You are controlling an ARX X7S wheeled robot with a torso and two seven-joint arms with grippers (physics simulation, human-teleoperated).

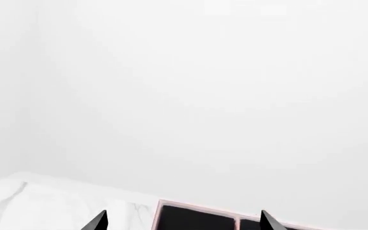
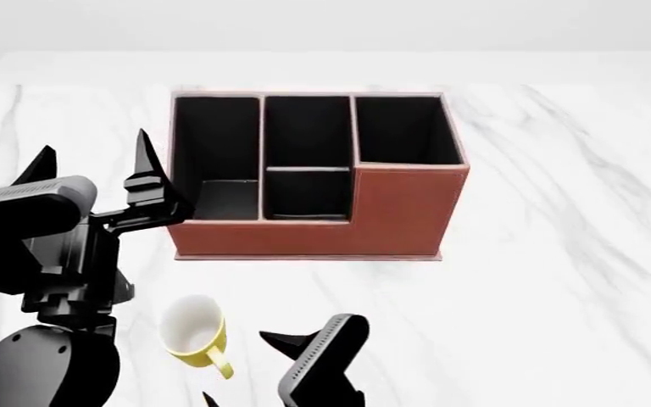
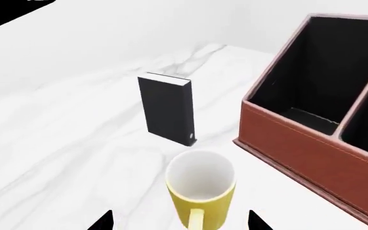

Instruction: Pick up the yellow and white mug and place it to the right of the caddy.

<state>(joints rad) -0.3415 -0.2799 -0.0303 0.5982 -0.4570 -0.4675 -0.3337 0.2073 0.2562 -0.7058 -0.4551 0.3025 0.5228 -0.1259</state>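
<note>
"Why was the right gripper [image 3: 178, 221] lined up with the handle?"

"Likely to close across the yellow and white mug [image 2: 196, 331], which stood on the marble table [image 2: 563, 254] in front of the caddy [image 2: 316, 174], near its left end."

"And the jaws?"

"Spread wide, empty, touching nothing. The left gripper [image 2: 94, 165] was spread and empty too."

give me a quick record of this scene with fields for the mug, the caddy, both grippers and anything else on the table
mug: yellow and white mug, upright on the marble table, in front of the caddy, apart from it
caddy: reddish-brown caddy, compartments look empty
left gripper: left gripper open, raised beside the caddy
right gripper: right gripper open, at the mug, handle toward it
other: black slab standing upright
</note>
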